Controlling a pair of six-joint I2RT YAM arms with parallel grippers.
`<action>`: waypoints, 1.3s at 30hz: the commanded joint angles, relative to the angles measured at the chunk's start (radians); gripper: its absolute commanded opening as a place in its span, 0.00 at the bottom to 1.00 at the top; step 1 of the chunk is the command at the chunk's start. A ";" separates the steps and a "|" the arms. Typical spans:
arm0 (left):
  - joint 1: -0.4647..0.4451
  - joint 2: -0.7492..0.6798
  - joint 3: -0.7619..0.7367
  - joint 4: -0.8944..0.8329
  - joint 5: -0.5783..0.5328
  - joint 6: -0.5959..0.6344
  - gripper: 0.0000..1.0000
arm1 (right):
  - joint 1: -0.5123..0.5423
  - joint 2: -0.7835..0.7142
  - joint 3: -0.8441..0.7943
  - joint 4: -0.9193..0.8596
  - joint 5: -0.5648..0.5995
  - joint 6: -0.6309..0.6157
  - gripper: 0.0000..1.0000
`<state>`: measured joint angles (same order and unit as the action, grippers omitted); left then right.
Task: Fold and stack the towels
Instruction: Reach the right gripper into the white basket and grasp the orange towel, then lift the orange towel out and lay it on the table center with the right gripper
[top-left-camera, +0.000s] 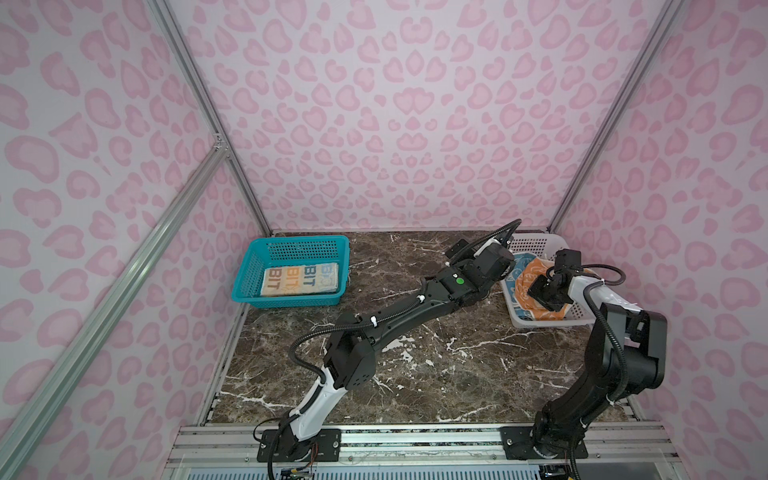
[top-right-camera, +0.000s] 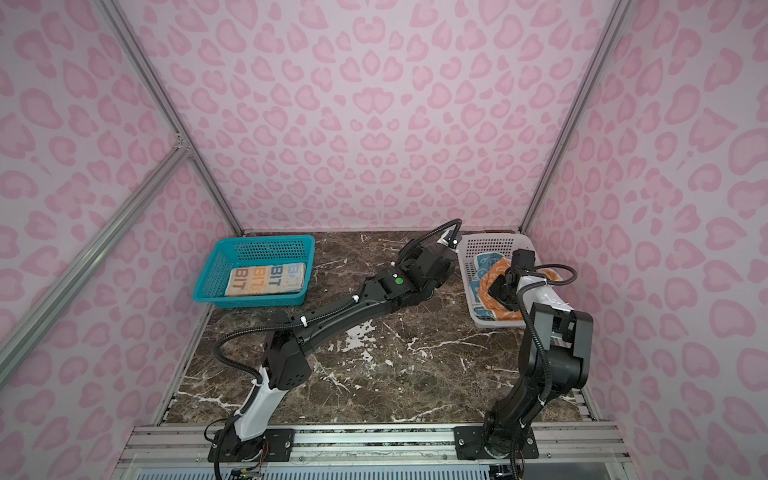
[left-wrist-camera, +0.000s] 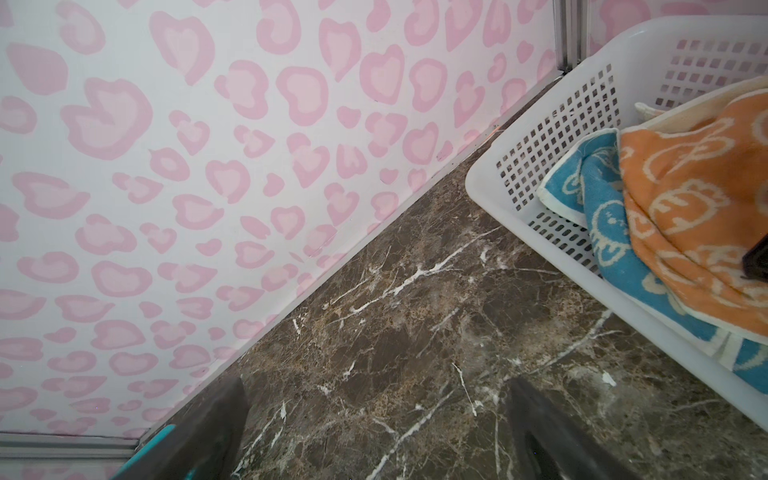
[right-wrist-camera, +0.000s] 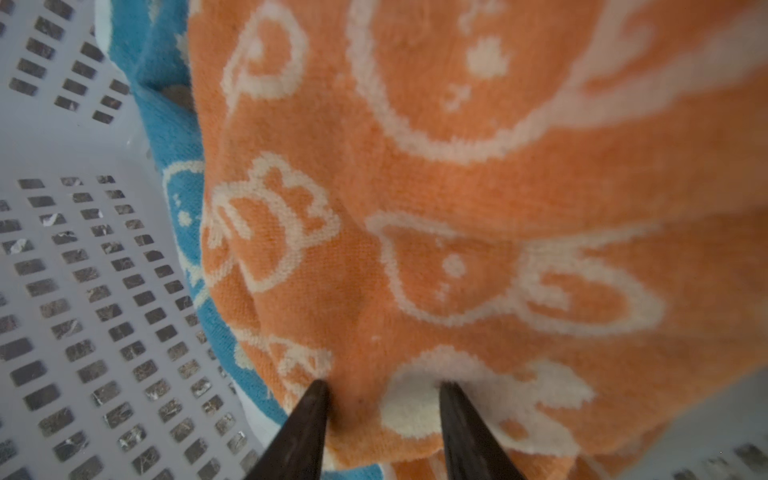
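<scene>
In the white basket (top-left-camera: 536, 242) at the back right, the orange towel (right-wrist-camera: 457, 187) lies crumpled over the blue towel (right-wrist-camera: 166, 124); both top views show them (top-right-camera: 486, 286). My right gripper (right-wrist-camera: 384, 386) reaches down into this basket, fingertips sunk into the orange towel and still closing on it. The cream towel (top-left-camera: 297, 280) with "BIT" letters lies folded flat in the teal basket (top-left-camera: 249, 270) at the back left. My left gripper (left-wrist-camera: 376, 386) hovers open over bare marble beside the white basket (left-wrist-camera: 519, 137), holding nothing.
The marble table (top-left-camera: 415, 365) runs between the two baskets. The left arm (top-left-camera: 395, 316) stretches diagonally across the table toward the white basket. Pink-patterned walls (top-left-camera: 395, 124) close the back and sides, with an aluminium rail (top-left-camera: 415, 436) along the front.
</scene>
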<state>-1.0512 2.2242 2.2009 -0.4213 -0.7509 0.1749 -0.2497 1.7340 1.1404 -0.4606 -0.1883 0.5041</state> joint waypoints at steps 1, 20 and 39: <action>0.000 -0.002 0.013 -0.010 0.013 -0.032 0.98 | 0.001 0.018 0.007 0.018 0.019 -0.007 0.35; 0.033 -0.147 -0.035 -0.134 0.108 -0.246 0.98 | 0.102 -0.207 0.217 -0.169 -0.055 -0.040 0.00; 0.104 -0.848 -0.772 -0.125 0.011 -0.529 0.98 | 0.840 -0.251 0.699 -0.324 0.169 -0.046 0.00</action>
<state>-0.9573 1.4578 1.5101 -0.5694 -0.6868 -0.2836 0.5888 1.4616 1.8820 -0.7673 -0.0956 0.4519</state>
